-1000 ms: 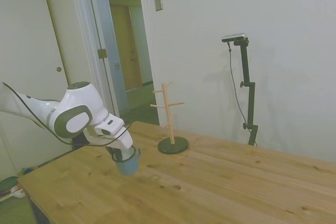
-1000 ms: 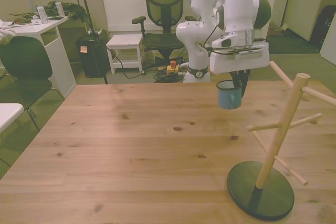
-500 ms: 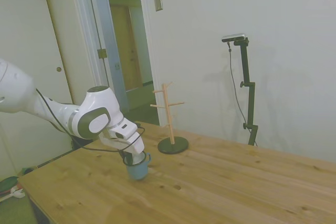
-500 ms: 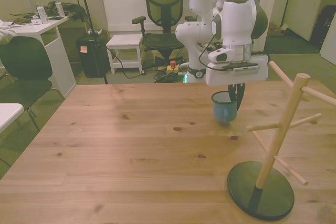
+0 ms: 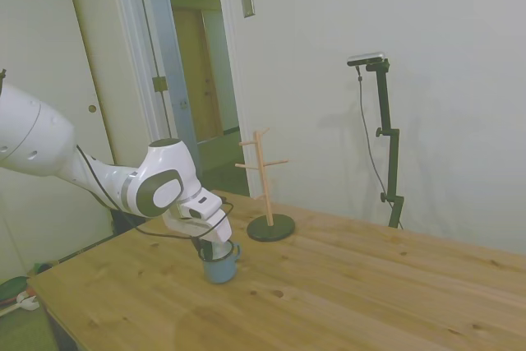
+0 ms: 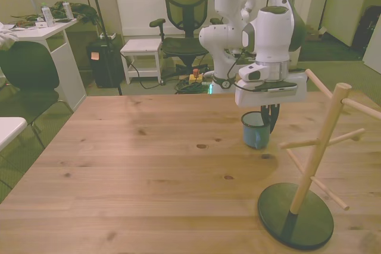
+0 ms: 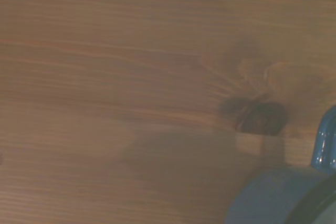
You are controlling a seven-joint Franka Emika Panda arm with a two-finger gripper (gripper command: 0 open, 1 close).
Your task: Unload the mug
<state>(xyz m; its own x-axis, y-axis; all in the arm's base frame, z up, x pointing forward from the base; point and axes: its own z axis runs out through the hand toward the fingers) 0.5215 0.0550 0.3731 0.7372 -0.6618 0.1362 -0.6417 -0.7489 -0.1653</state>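
Note:
The light-blue mug (image 6: 255, 132) stands upright on the wooden table (image 6: 149, 165), or just above it, a little behind the wooden mug tree (image 6: 317, 150). My gripper (image 6: 269, 124) comes down from above and is shut on the mug's rim, on the side toward the front view's right. In the side view the mug (image 5: 220, 265) sits under the gripper (image 5: 208, 251), left of the mug tree (image 5: 264, 177). A blurred part of the mug (image 7: 278, 198) and its handle (image 7: 326, 141) shows in the wrist view over bare wood.
The mug tree's dark round base (image 6: 296, 216) and bare pegs stand near the table's front corner on the front view's right. Behind the table are an office chair (image 6: 186, 10), a white stool (image 6: 141, 47) and a desk (image 6: 36, 34).
The arm has carried the mug down and forward, from hanging above the table to tabletop level. The gripper has stayed shut on it.

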